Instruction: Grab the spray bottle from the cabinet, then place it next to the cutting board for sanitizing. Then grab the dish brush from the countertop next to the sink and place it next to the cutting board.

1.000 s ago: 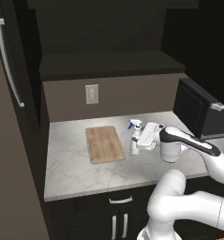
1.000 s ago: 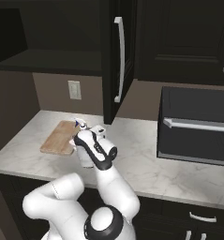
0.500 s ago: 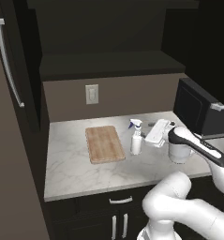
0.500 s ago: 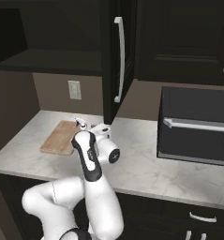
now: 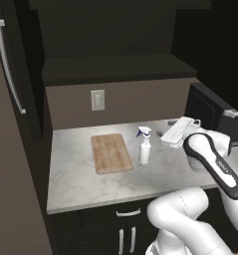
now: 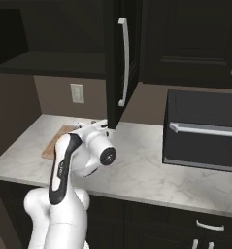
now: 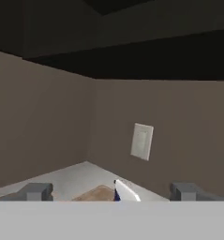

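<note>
Drawn back from the spray bottle (image 5: 145, 148) toward the right and lifted a little since a second ago: gripper (image 7: 111, 191), fingers (image 7: 36, 191) spread wide with nothing between them. Now hanging above the countertop (image 5: 80, 182), to the right of the bottle and apart from it. Stands upright and alone on the marbled stone, just beside the right long edge of the cutting board (image 5: 111, 153), nozzle turned toward the board. Lies flat near the back wall, below the wall outlet (image 5: 97, 99), roughly mid-counter. Seen from the hand: white nozzle tip with a blue fleck between the finger tips, probably the top of the bottle, with a sliver of board behind it. Sits at the right end of the counter: dark oven (image 6: 203, 130).
</note>
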